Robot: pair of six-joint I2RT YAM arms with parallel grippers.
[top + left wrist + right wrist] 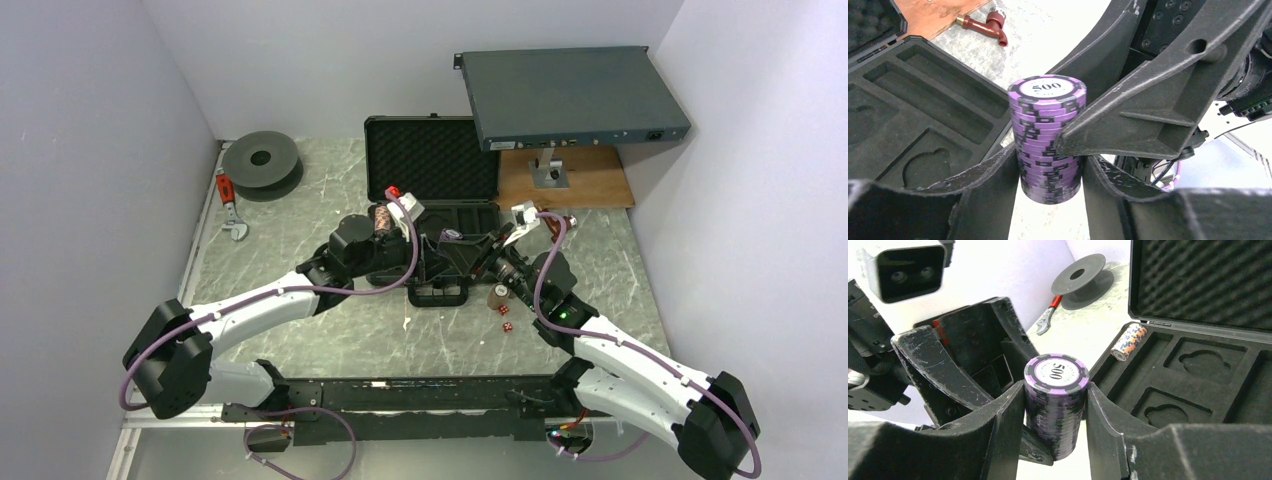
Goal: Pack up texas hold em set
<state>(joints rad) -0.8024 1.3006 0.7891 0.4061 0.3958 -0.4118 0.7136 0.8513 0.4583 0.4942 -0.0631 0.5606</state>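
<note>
**Ana:** Right gripper (1054, 399)?

**Ben:** Clamped on the purple chip stack (1057, 374), upright between its fingers. Left gripper (1050, 172) flanks it too; gripping or not, I can't tell.

**Ana:** Progress?

**Ben:** Early, I'd judge: one brown stack (1129, 341) in the tray (1198, 385) beyond the right gripper's fingers; dice (505, 327) lie outside, case unclosed.

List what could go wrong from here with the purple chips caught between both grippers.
1. The purple chip stack is one wrapped roll. The right gripper pinches it while the left gripper brackets it from another angle, so uneven pressure might tear the wrap and scatter chips.
2. Both grippers crowd the same stack and may knock each other, jolting it loose.
</note>
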